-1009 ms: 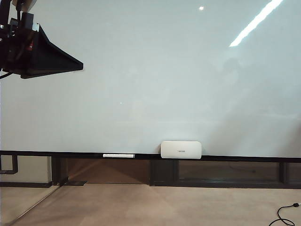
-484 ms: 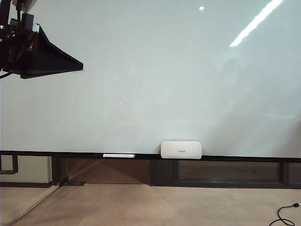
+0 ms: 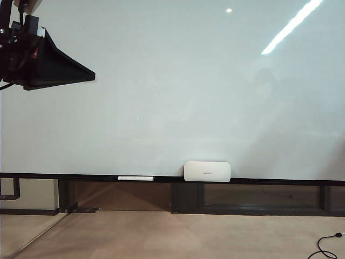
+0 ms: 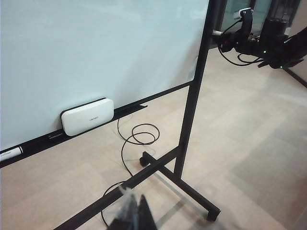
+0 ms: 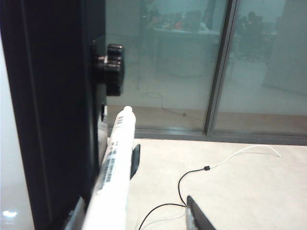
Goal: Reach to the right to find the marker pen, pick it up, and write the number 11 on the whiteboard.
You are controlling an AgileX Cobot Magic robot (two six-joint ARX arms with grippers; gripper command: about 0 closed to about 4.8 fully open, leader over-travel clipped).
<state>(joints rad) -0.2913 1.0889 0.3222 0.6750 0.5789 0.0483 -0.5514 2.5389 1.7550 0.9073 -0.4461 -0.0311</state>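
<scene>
While the right hand (image 5: 167, 189) reaches past the right edge of the whiteboard (image 3: 172, 86), its 2 dark fingers (image 5: 135, 163) stand apart with the marker pen, bare floor and a thin cable (image 5: 192, 177) showing between them, so it holds nothing. The marker pen (image 5: 115, 163), white with small print along its barrel, stands tilted just beside 1 finger, inside the gap. It rests close against the black frame post (image 5: 53, 120) of the board, below a round black knob (image 5: 109, 69).

To do this step well, the hand probably needs to shift sideways toward the post until the barrel sits squarely between the fingers. It should then close on the middle of the barrel, so the pen does not swing or slip. The post is very near, and the finger next to it could knock against it.

The left hand (image 3: 86, 75) hangs high at the board's left edge; it is shut.

The board is blank, with no 11 on it. On its bottom rail sit a white box (image 3: 207, 171) and a thin white stick (image 3: 136, 178).
</scene>
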